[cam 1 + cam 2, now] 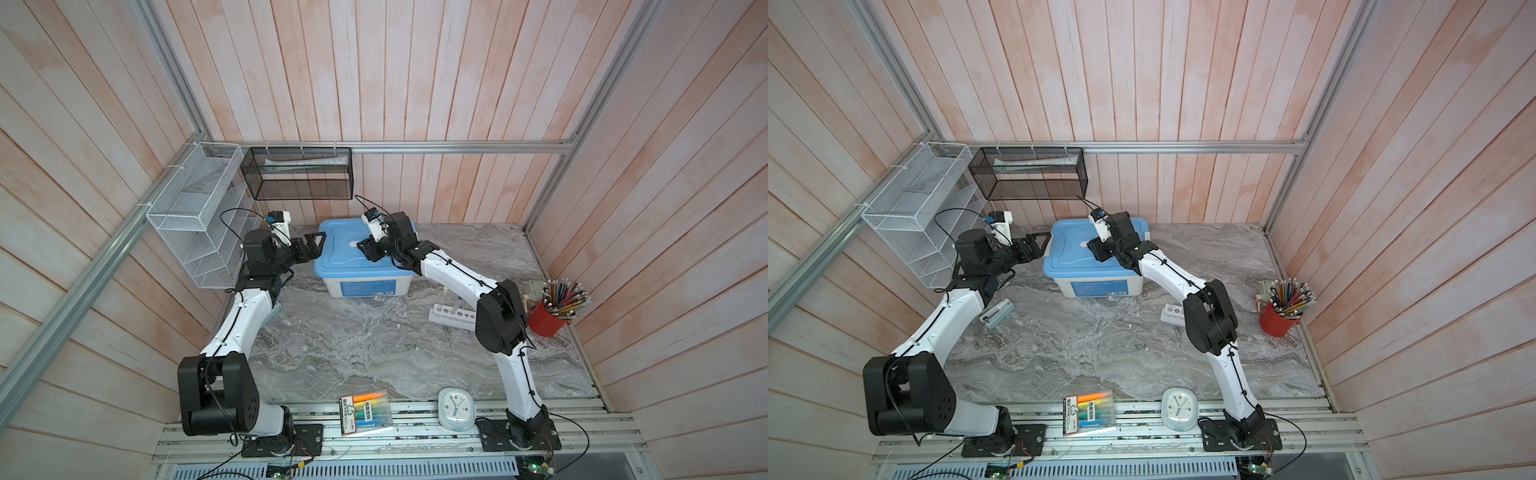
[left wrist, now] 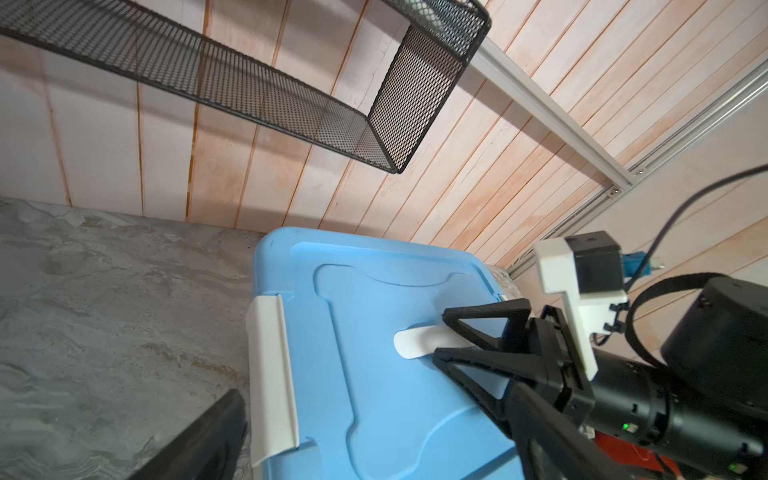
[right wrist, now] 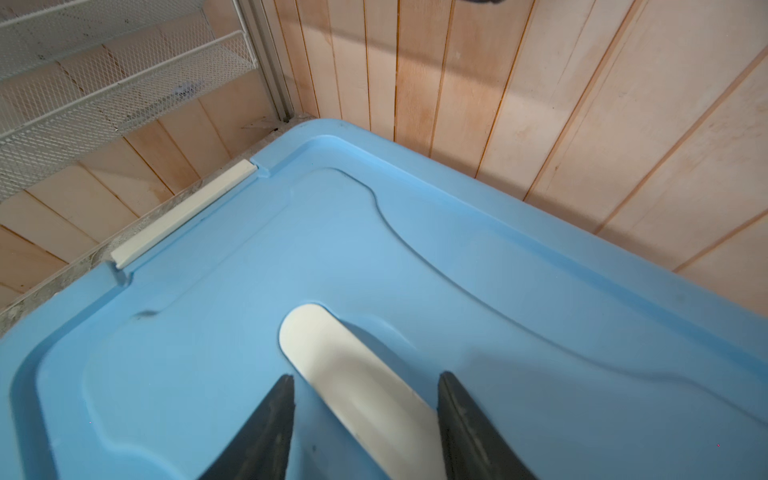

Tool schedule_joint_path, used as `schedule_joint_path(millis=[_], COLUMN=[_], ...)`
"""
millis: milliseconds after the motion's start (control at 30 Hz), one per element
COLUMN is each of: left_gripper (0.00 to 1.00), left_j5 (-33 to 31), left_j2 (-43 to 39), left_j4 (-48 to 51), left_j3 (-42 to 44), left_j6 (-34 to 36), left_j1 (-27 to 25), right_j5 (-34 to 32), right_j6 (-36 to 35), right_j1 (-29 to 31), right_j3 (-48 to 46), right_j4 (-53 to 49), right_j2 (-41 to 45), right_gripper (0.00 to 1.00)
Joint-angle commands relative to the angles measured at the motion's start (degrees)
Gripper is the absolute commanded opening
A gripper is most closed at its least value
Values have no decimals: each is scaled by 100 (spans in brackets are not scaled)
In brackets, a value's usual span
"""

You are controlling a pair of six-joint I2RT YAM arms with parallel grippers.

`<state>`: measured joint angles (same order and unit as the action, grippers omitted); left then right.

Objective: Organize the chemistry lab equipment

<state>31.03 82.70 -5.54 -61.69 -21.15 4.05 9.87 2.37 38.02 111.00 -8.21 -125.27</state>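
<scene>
White six-hole plastic rack (image 1: 444,312) right of blue-lidded white box (image 1: 340,257), label (image 1: 365,287) unreadable; left gripper (image 1: 314,246) wide beside box; right gripper (image 3: 365,376) astride white lid handle (image 3: 332,357), grip unclear.

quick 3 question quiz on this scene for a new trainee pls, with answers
1. True or false: the white rack stands on the blue lid.
2. The right tool has its jaws either side of what? A) the lid's white handle B) red cup C) clock
3. Which tool is open beside the lid's side latch?
Key: 1 false, it stands on the table; 2 A; 3 left tool.
</scene>
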Motion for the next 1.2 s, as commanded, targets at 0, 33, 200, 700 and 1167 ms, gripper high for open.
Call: schedule_joint_path(millis=[0,33,200,700,1167], left_gripper=[100,100,100,100,100], left_j5=[-66,-62,0,-791,-3223], left_j2=[-117,-127,-77,-932,-1994], left_j4=[-260,-286,-406,-1318,-3306], left_j3=[198,242,364,1891,4159], left_j6=[-70,-72,-109,-186,-309], left_j1=[87,87,96,174,251], right_j5=[290,267,167,-1081,-1773], right_j6=[260,303,462,753,858], right_j1=[-314,-380,-716,-1813,-3016], right_j3=[-483,-698,-1593,-4875,-7359], right_j4=[-11,131,477,1443,2965], right_j2=[703,880,1600,3949,5240], right_gripper=[57,57,57,62,72])
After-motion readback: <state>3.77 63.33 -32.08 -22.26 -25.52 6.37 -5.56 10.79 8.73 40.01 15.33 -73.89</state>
